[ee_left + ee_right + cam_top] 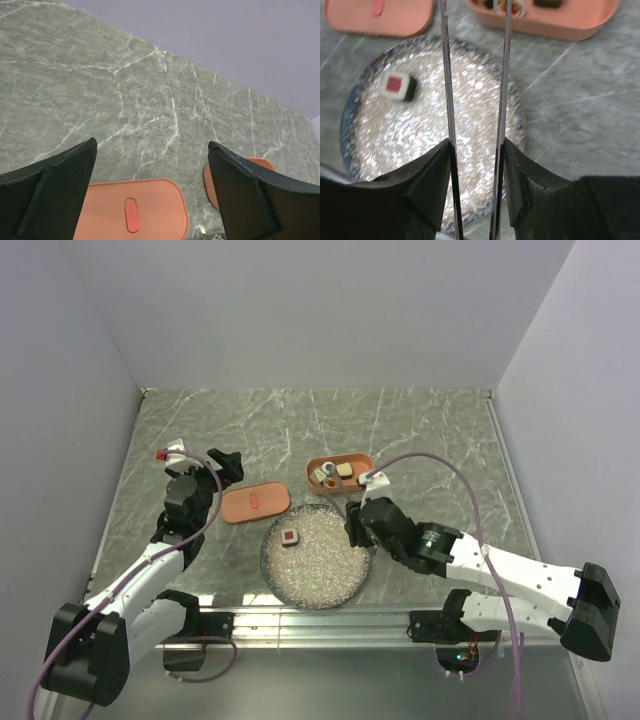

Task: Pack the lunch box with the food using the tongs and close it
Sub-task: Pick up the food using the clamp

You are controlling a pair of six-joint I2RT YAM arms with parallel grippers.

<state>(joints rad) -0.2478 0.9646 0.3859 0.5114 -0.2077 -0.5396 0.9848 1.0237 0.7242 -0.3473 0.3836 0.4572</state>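
The salmon-orange lunch box (340, 472) sits behind the plate and holds several food pieces (344, 470). Its flat lid (256, 503) lies to the left, red mark up. One red-topped, dark-rimmed piece (291, 537) rests on the speckled plate (316, 570). My right gripper (352, 523) hovers over the plate's right rim, part open around the tongs (447, 90). Their two arms stay apart and run out of the wrist view towards the box (555, 27). That piece (397, 86) lies left of the tong arms. My left gripper (225, 465) hangs open just behind the lid (150, 205).
Grey walls close in the marble table on the left, back and right. A metal rail with both arm bases runs along the near edge (320, 625). The left wrist view catches an end of the box (212, 187) beside the right finger.
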